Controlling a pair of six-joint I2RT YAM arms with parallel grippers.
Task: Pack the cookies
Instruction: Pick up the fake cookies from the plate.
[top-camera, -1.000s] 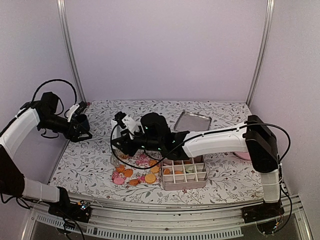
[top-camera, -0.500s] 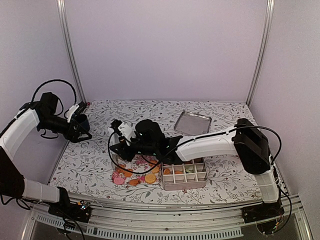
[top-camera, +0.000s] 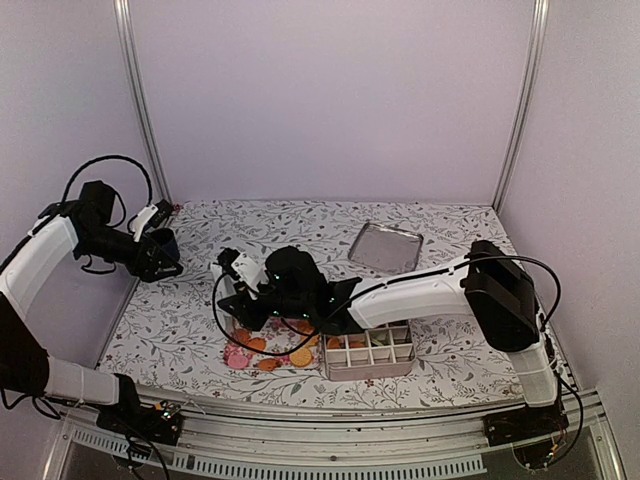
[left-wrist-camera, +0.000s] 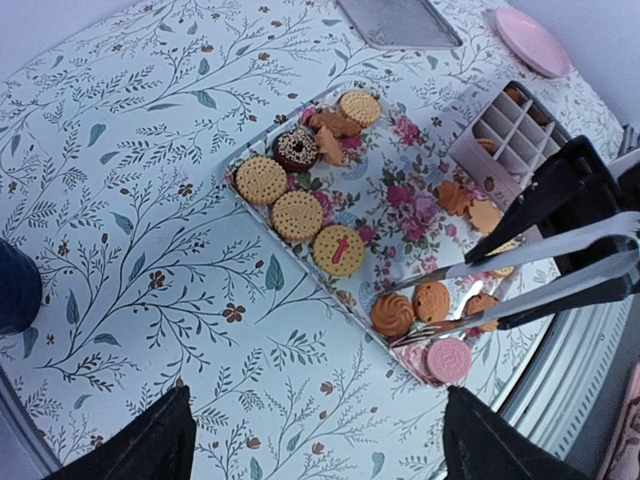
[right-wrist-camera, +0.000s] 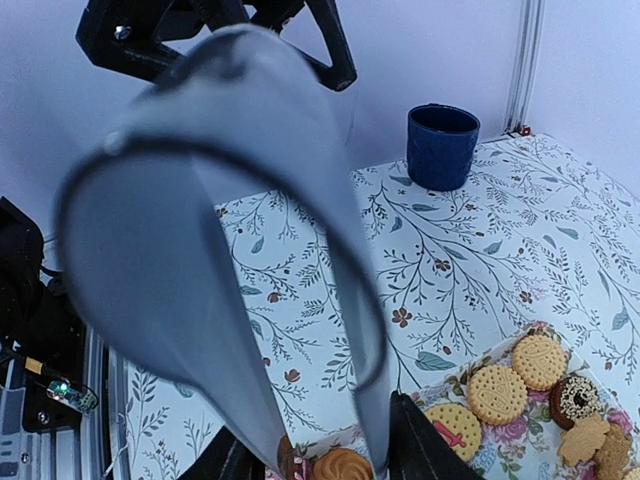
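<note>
Several cookies (left-wrist-camera: 298, 215) lie on a floral sheet (left-wrist-camera: 400, 190): tan rounds, a chocolate ring, a pink one (left-wrist-camera: 448, 360). In the top view they (top-camera: 262, 348) lie left of the divided box (top-camera: 368, 352). My right gripper (top-camera: 288, 290) is shut on metal tongs (left-wrist-camera: 520, 265), reaching low over the sheet's near-left end. The tong tips stand on either side of an orange swirl cookie (left-wrist-camera: 392, 313), which also shows in the right wrist view (right-wrist-camera: 340, 466) below the blurred tongs (right-wrist-camera: 200, 250). My left gripper (left-wrist-camera: 315, 400) is open and empty, held high at the far left (top-camera: 160, 255).
The divided box (left-wrist-camera: 500, 135) holds a few cookies in its cells. A metal tray (top-camera: 385, 245) lies at the back right. A pink plate (left-wrist-camera: 530, 25) sits far right. A dark blue cup (right-wrist-camera: 442, 145) stands by the left gripper.
The right arm has come lower with the tongs, over the sheet's near-left end. The left arm has barely moved.
</note>
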